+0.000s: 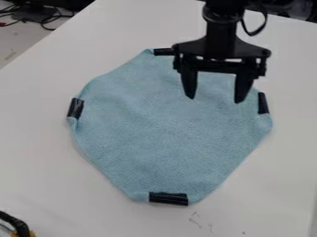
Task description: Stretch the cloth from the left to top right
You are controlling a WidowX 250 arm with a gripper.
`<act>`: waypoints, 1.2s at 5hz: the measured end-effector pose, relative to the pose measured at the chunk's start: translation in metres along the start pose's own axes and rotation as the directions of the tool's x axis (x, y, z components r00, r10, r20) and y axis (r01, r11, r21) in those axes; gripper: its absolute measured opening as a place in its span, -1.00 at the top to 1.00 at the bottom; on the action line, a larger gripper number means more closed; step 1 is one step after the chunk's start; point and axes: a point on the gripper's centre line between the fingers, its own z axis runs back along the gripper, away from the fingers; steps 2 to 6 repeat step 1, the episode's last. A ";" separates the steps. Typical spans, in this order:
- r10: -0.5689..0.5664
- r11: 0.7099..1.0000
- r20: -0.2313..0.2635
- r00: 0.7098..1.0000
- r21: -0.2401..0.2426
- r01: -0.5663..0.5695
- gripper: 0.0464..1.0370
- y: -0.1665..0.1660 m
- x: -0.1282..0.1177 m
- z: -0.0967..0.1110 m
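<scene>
The light blue cloth (pixel 161 139) lies spread on the white table, roughly eight-sided, with black tape pieces at its left, bottom, right and top edges. Its left edge is slightly folded near the tape. Over the cloth's upper right part hangs the gripper (pixel 215 100), its two fingers wide apart and pointing down, with no cloth between them. The gripper hides part of the cloth's top right edge.
The white table (pixel 37 162) surrounds the cloth on all sides. Dark cables (pixel 46 18) lie beyond its edge at the upper left. A black cable with an orange part (pixel 18 227) is at the lower left corner.
</scene>
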 end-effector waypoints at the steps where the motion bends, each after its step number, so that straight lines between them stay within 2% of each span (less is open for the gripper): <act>1: -0.018 1.000 0.001 1.000 0.023 0.018 -0.92 -0.012 -0.015 -0.002; 6: -0.018 1.000 0.001 1.000 0.023 0.018 -0.92 -0.012 -0.015 -0.002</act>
